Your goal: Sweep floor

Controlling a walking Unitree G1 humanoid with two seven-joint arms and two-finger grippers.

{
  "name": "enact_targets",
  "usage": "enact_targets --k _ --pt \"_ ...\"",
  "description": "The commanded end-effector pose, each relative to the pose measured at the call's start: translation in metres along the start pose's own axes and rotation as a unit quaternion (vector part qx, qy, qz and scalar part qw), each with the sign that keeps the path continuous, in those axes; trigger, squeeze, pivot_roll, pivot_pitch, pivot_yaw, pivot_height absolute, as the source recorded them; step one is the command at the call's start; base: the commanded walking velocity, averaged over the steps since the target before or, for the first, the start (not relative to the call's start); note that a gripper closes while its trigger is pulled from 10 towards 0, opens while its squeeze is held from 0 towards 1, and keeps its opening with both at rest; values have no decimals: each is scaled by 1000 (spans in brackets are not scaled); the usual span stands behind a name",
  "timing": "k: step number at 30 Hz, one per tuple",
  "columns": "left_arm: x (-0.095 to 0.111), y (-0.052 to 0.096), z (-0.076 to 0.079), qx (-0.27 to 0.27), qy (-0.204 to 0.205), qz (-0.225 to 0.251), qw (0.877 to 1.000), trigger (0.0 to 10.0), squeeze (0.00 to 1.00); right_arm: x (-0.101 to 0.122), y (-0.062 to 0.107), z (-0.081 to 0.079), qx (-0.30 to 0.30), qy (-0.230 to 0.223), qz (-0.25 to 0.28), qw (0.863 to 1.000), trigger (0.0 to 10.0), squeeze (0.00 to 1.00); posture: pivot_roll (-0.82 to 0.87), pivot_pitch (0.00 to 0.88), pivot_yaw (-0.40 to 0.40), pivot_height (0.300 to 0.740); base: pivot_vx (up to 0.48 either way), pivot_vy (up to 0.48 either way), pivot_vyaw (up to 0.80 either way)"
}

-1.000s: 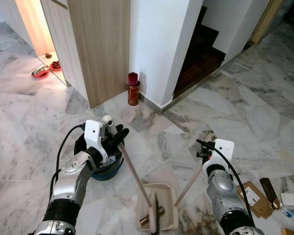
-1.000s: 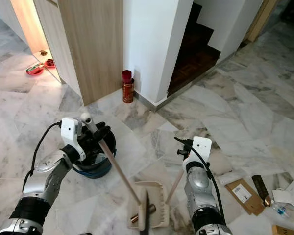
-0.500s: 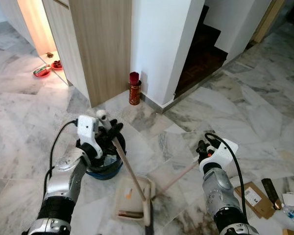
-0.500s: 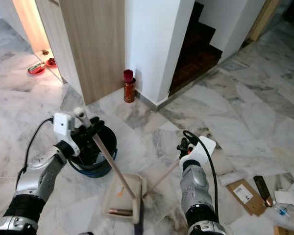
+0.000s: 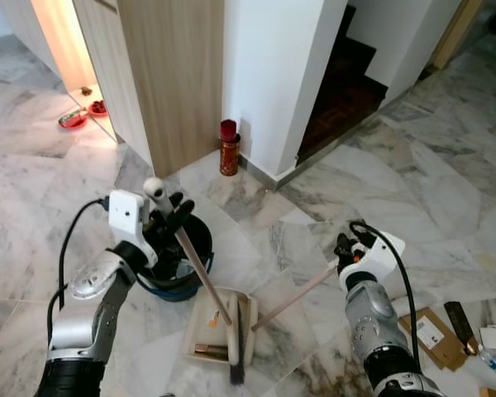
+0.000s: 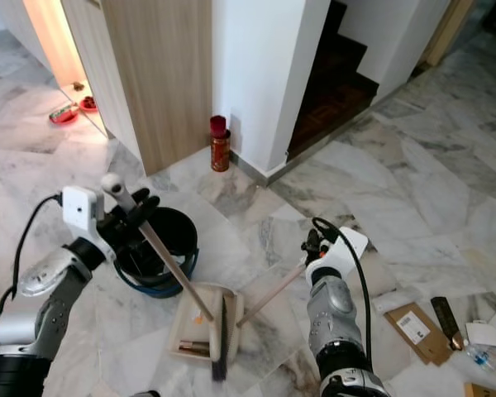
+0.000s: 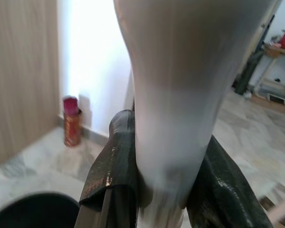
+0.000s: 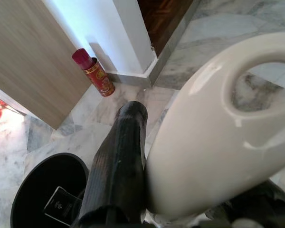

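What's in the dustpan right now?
In the dustpan lie a brown tube-like piece near its lower edge and a small orange scrap. The broom head stands across its right side, hiding whatever lies beneath.

On a marble floor (image 5: 446, 157), the left gripper (image 5: 172, 217) is closed around the upper part of a broom handle (image 5: 194, 263), which slants down to the dark broom head (image 5: 238, 347) resting at the edge of a beige dustpan (image 5: 211, 327). The dustpan lies flat just beside a black bucket (image 5: 182, 256) and holds a brownish cylinder (too small to identify). The right gripper (image 5: 345, 248) grips the top of the dustpan handle (image 5: 296, 296) — a pale rod running down to the pan. Against the white wall (image 5: 273, 74) stands a red canister (image 5: 228, 149), beside a wooden cabinet (image 5: 169, 74). Cardboard scraps (image 5: 434, 335) lie at the right.
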State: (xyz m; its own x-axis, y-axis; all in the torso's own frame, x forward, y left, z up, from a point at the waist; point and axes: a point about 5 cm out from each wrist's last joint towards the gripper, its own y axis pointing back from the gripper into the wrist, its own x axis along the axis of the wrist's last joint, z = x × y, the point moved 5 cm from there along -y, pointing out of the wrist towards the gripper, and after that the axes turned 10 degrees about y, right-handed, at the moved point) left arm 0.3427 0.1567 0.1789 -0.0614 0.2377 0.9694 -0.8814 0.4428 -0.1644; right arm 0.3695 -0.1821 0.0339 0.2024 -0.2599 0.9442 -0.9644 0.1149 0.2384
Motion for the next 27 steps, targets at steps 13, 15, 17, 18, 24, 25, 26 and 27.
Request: enact_targets --k 13,15,17,18,24,25,26,27 --pt "90 2 12 18 -101 121 987 10000 0 17 -2 30 -35 32 27 999 10000 0 215 72 -88 740 0 0 0" --pt "108 3 11 34 -126 151 980 10000 0 18 -2 34 -40 33 28 998 10000 0 215 72 -87 740 0 0 0" --pt "120 3 13 38 -136 171 975 10000 0 19 -2 35 -42 34 28 998 10000 0 216 70 -88 740 0 0 0" --pt "139 2 19 36 -147 200 968 10000 0 19 -2 37 -44 36 29 998 10000 0 219 67 -87 740 0 0 0" --pt "164 1 32 24 -154 233 960 10000 0 20 -2 39 -47 38 29 998 10000 0 224 57 -85 740 0 0 0" --pt "176 1 36 26 -160 250 955 10000 0 20 -2 40 -49 38 30 998 10000 0 225 52 -85 740 0 0 0" --pt "186 2 38 29 -165 265 950 10000 0 19 -2 40 -51 38 30 998 10000 0 226 50 -84 740 0 0 0" --pt "195 4 38 34 -168 278 945 10000 0 19 -2 41 -52 38 30 997 10000 0 226 50 -84 740 0 0 0"
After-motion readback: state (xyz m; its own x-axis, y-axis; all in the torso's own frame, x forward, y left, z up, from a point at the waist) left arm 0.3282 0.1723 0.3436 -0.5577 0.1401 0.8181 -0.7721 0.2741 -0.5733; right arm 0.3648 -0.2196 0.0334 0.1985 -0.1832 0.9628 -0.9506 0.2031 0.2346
